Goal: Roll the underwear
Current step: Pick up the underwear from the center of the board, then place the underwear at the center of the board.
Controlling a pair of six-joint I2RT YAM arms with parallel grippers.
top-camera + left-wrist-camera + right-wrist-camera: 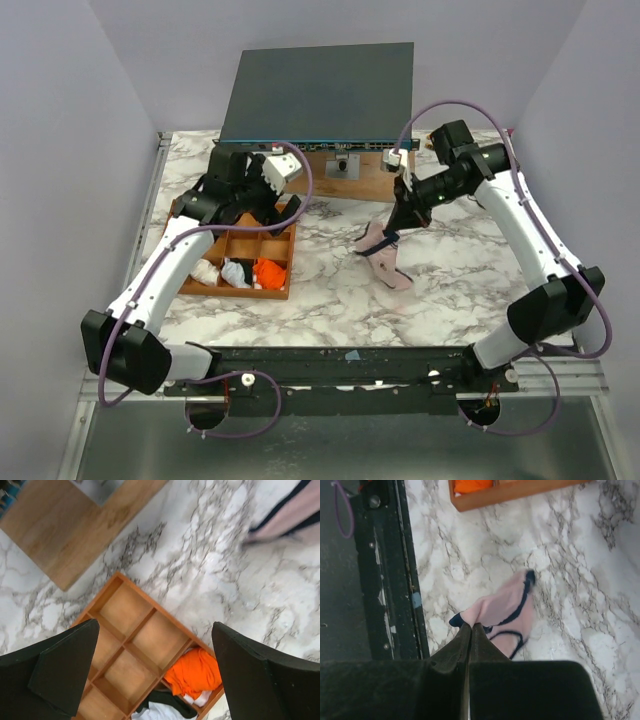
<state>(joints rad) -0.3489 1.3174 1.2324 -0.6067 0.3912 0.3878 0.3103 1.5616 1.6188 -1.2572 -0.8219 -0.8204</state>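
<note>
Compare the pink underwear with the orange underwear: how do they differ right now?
The pink underwear is pale with dark edging; the orange underwear is one plain colour. The pink one hangs in the air over the marble table, drawn out long, with the right tool shut on one end. The orange one sits bunched in a corner compartment of the tray, with no tool on it. Both are small soft cloth garments.

Left arm (pixel 165 265) & right arm (pixel 530 225): white shells, black joints, black bases. Purple cable (pixel 310 180) loops along each. White cam box (pixel 283 168) per wrist. Left gripper (pixel 155 640) black, fat wedge fingers; right gripper (pixel 470 627) black, tapering to thin tips.
</note>
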